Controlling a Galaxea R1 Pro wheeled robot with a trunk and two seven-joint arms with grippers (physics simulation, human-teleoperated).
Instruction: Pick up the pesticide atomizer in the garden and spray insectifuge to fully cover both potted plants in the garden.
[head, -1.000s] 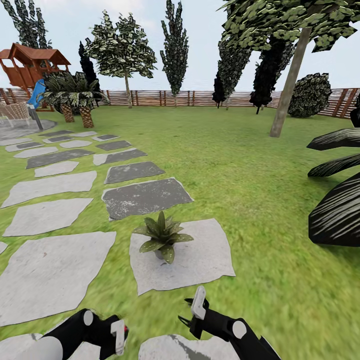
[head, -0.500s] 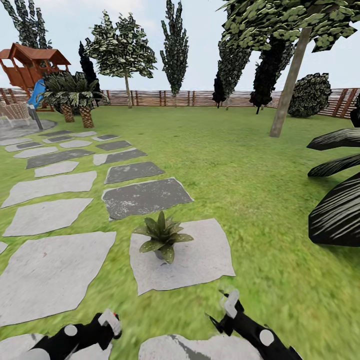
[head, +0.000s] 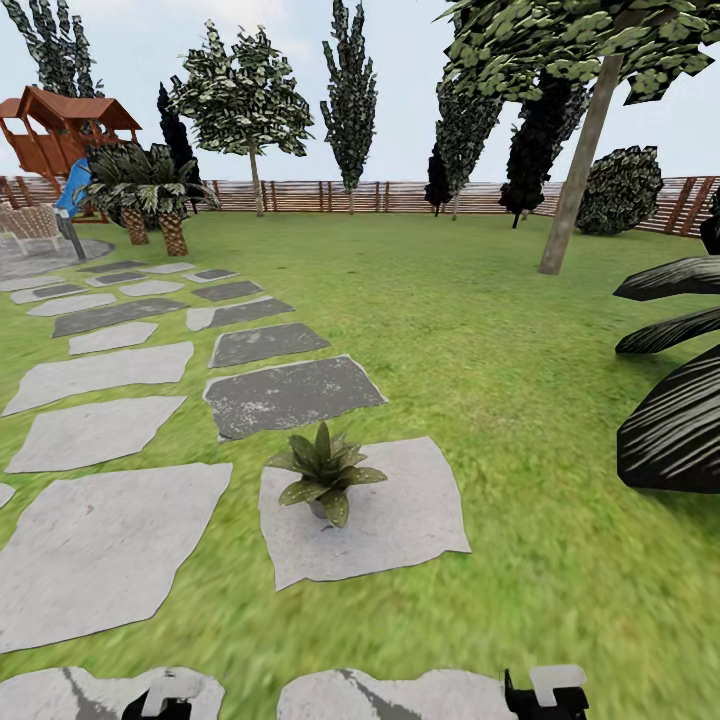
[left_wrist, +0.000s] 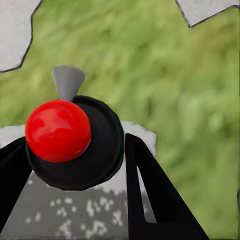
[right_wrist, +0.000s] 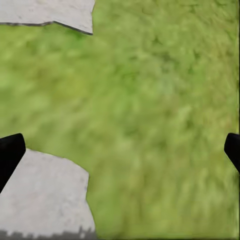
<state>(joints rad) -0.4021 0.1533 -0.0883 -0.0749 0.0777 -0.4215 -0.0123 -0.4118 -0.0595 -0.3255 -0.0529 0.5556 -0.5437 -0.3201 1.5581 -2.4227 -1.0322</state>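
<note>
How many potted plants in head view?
1. The potted plant sits on a grey stepping stone near the middle foreground, just in front of the dark stone. A second may be out of frame.

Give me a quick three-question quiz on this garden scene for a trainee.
1. True or false: the potted plant stands on a stepping stone.
2. What does the left gripper hold? A: an atomizer with a red knob. B: a grey pot. C: nothing.
3. Fill in: above the lawn, the right gripper has its jaws ____.
Key: 1 true; 2 A; 3 open.
</note>
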